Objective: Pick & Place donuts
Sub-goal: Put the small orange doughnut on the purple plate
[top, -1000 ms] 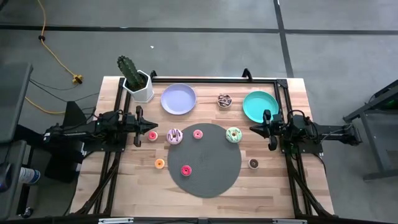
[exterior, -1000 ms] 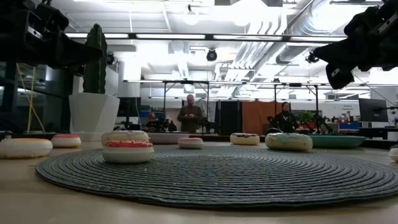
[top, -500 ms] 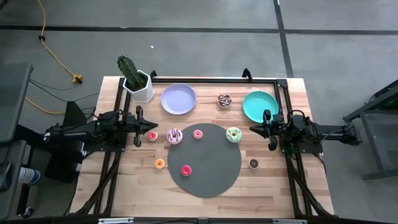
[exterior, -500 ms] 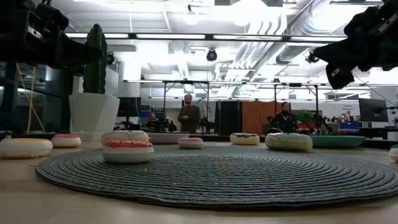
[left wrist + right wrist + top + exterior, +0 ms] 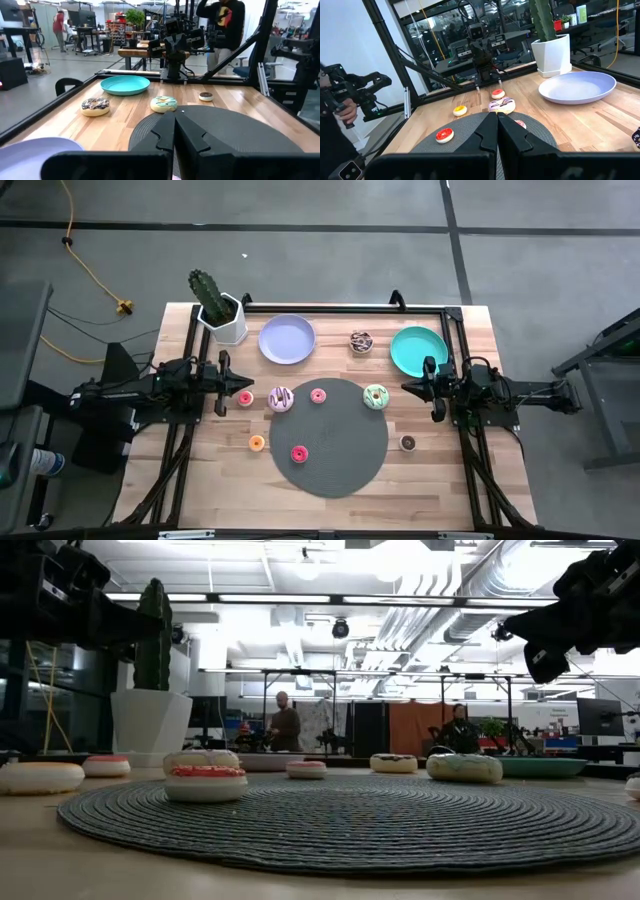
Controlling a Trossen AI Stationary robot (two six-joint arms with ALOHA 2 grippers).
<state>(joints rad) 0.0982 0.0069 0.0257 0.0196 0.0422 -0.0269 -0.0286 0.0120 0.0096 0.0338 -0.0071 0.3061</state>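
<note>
Wooden table (image 5: 210, 470), small bright-iced donuts (image 5: 281, 398).

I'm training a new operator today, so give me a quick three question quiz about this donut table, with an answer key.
1. True or false: the green-iced ring donut lies on the big dark grey round woven mat.
2. How many donuts lie fully off the mat on bare wood? A) two B) four C) six
3. Fill in: the round plate nearest the white pot with the green cactus is ____ in colour.

Key
1. True, at the mat's edge near the shut right end effector.
2. B
3. Lavender; the shut left end effector waits nearby.
</note>
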